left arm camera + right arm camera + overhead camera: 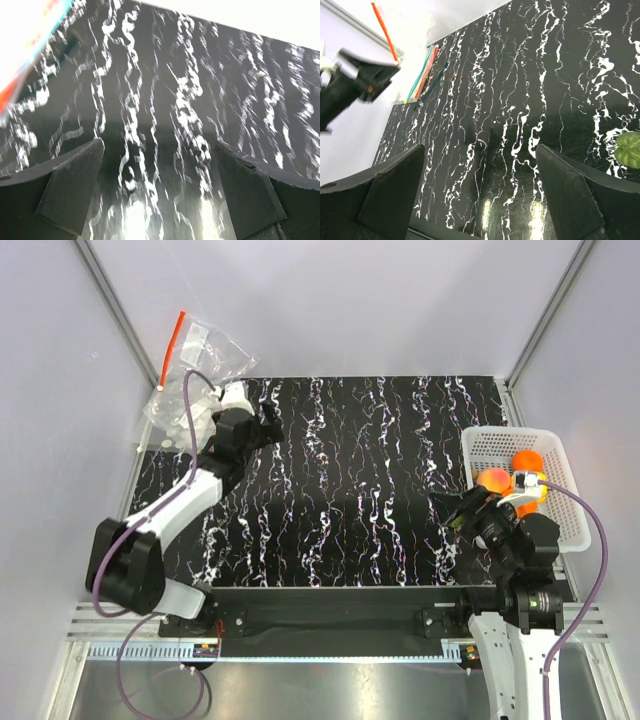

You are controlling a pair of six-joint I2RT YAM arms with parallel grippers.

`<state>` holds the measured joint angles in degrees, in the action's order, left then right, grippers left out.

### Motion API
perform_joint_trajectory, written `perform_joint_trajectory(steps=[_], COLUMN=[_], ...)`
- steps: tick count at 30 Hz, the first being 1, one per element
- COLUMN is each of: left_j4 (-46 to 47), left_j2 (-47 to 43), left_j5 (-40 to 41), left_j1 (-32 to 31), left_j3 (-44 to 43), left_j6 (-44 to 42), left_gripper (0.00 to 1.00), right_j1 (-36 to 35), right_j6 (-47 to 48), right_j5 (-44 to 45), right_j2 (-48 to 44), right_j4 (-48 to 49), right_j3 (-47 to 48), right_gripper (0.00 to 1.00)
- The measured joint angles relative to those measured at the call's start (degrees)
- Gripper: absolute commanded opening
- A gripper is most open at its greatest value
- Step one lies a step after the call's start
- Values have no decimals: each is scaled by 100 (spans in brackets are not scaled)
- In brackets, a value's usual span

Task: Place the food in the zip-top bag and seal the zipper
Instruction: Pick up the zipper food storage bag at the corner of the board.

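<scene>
One zip-top bag, one white basket, at least two orange toy fruits, two arms.

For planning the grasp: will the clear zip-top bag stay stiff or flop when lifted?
Probably floppy: the zip-top bag lies crumpled, with wrinkles in its thin clear film. Likely light, since no fruit shows inside, and perhaps slippery, as the film glints. Its zipper strip looks straight, so perhaps stiffer.

zip-top bag — far left | food — in basket, right edge
</scene>
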<state>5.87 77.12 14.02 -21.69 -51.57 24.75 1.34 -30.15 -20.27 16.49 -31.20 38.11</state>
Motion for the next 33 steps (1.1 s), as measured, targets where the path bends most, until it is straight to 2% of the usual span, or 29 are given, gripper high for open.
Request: perform_joint_trajectory(steps=[4, 11, 14, 18, 24, 33], left_j4=[-59, -374, -485, -538, -581, -234], left_j2=[955, 2675, 3576, 4564, 5895, 6822], left_j5=[229, 708, 1062, 1364, 1659, 1709], left_j1=[184, 562, 640, 669, 697, 1064], left_j3=[-1003, -3259, -4389, -5410, -6511, -7064], left_j6=[-326, -1102, -1683, -2588, -3862, -4699], left_gripper=[99, 99, 99, 99, 99, 99], right_j1=[0, 0, 0, -2, -9, -11], right_j6=[37, 31, 26, 26, 35, 35], right_j5=[-153, -671, -828, -944, -1043, -1095], right_j2=[-13, -151, -256, -267, -264, -219], right_j4=[13, 203, 313, 350, 345, 282], right_j3=[0, -2, -33, -66, -66, -52], right_gripper=[100, 100, 100, 100, 100, 100])
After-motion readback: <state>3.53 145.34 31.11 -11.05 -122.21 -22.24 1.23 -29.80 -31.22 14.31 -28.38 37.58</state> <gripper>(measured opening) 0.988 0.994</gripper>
